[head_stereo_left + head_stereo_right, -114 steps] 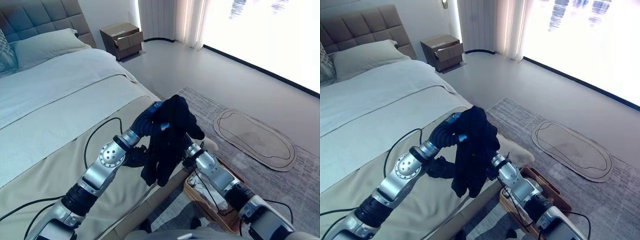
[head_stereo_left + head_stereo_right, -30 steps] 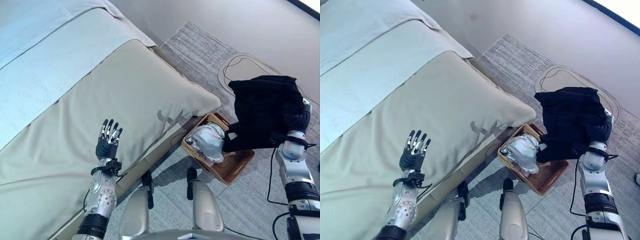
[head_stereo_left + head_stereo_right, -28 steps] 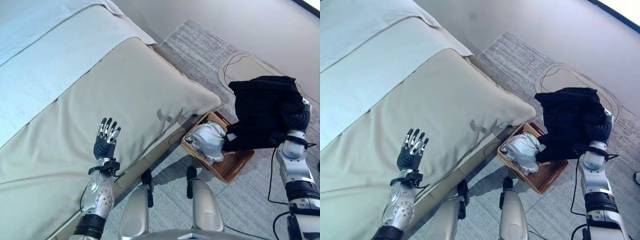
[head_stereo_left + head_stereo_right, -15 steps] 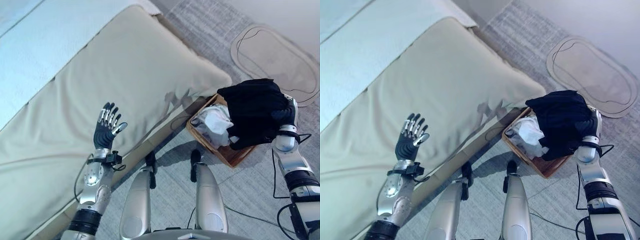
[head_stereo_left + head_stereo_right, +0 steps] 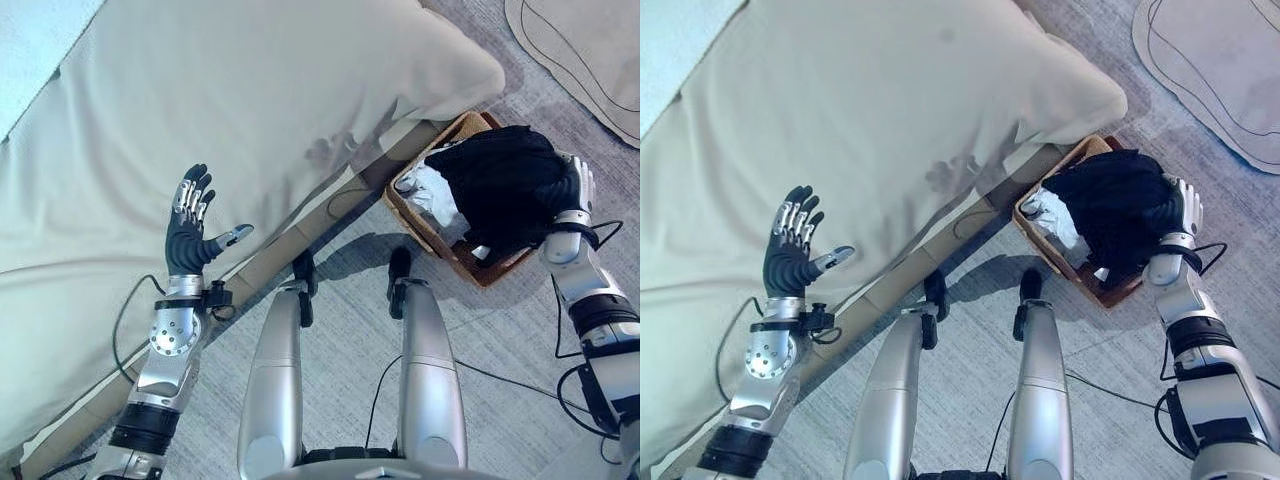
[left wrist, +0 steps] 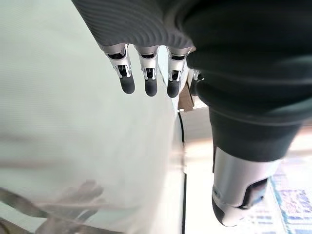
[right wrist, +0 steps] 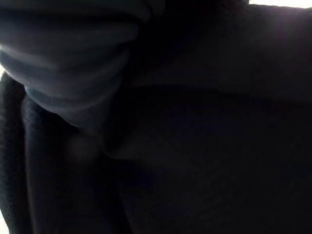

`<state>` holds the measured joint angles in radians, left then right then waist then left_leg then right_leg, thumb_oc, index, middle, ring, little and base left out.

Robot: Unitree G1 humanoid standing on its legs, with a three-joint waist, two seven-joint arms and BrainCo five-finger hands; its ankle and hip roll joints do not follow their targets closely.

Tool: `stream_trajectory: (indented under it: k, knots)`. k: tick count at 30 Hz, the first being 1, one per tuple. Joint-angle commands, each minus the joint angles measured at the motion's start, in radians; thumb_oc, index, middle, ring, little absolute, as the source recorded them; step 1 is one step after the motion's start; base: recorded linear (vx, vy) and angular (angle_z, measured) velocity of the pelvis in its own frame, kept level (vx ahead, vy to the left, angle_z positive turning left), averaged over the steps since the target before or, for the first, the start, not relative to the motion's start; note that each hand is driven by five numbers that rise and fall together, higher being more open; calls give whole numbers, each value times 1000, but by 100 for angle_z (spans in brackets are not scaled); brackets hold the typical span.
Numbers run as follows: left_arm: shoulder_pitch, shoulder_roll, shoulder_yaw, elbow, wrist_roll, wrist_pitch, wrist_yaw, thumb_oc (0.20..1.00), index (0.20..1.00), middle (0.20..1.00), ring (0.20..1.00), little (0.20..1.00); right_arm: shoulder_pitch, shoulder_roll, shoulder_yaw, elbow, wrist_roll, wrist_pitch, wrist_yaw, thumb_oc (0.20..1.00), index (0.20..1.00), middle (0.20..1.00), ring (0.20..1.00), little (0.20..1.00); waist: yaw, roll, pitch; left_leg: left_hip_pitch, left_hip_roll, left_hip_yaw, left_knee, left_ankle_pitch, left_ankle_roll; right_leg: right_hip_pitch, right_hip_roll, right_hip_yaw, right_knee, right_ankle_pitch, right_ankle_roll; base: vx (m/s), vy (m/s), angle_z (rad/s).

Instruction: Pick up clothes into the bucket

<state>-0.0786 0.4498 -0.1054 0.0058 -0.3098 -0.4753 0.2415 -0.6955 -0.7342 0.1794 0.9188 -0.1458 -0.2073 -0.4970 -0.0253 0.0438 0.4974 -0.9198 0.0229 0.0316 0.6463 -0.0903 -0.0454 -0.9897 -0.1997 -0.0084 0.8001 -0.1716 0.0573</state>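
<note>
Left eye view: black garment bunched directly over wicker basket, draped on right hand (fingers buried, grip unreadable). Left hand spread empty, far from basket, over bed.

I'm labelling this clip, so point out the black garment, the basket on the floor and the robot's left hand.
black garment (image 5: 497, 183), left eye view, middle of the bunched dark cloth over the basket.
basket (image 5: 404, 212), left eye view, its brown rim nearest the bed.
left hand (image 5: 186, 240), left eye view, the dark palm, fingers straight.
</note>
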Motion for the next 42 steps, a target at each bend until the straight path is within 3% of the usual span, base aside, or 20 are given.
stream_trajectory:
  k: [1,2,4,11,19,28,34,42]
  knots:
    - [60,-18,6,-72,-30,-64,18,1000,1000,1000,1000,1000,-37,-50,16,46,18,11,-59,200,200,200,200,200,-10,-4,-108,-68,2,-14,127,-92,16,-26,-20,42,-99,142,55,47,15,-3]
    - [65,-20,6,-78,-34,-63,20,1000,1000,1000,1000,1000,-41,-54,16,55,19,15,-62,200,200,200,200,200,-8,0,-109,-68,4,-19,143,-125,11,-31,-15,46,-74,108,59,0,0,0]
    - [77,-19,6,-99,-43,-63,15,1000,1000,1000,1000,1000,-54,-78,16,97,29,20,-66,200,200,200,200,200,-8,6,-108,-112,-1,-20,179,-138,13,-77,-12,56,-40,97,54,32,1,-1]
    - [86,-1,-9,-136,-63,-69,9,1000,1000,1000,1000,1000,-105,-140,31,155,46,25,-80,200,200,200,200,200,-6,13,-106,-174,-6,-21,221,-147,16,-145,-6,73,8,83,48,-2,0,0]
    - [82,5,-19,-154,-64,-77,23,1000,1000,1000,1000,1000,-146,-174,34,86,40,11,-135,200,200,200,200,200,-7,21,-108,-200,-4,-12,237,-151,18,-181,0,82,32,75,43,-1,0,-1]
    - [56,-1,-48,-155,-81,-76,30,1000,1000,1000,1000,1000,-214,-68,128,104,-37,41,-134,200,200,200,200,200,1,36,-103,-216,-2,0,245,-150,21,-206,11,92,43,72,37,-12,-7,-3]
    - [60,5,-53,-180,-89,-79,30,1000,1000,1000,1000,1000,-261,-6,258,195,-178,85,-74,200,200,200,200,200,11,49,-110,-243,-5,-4,248,-145,22,-235,10,89,57,70,35,0,0,0]
    - [53,1,-43,-179,-99,-61,29,1000,1000,1000,1000,1000,-314,40,279,308,-159,110,-23,200,200,200,200,200,18,51,-113,-260,-7,0,254,-145,24,-253,7,89,66,68,33,1,-1,0]
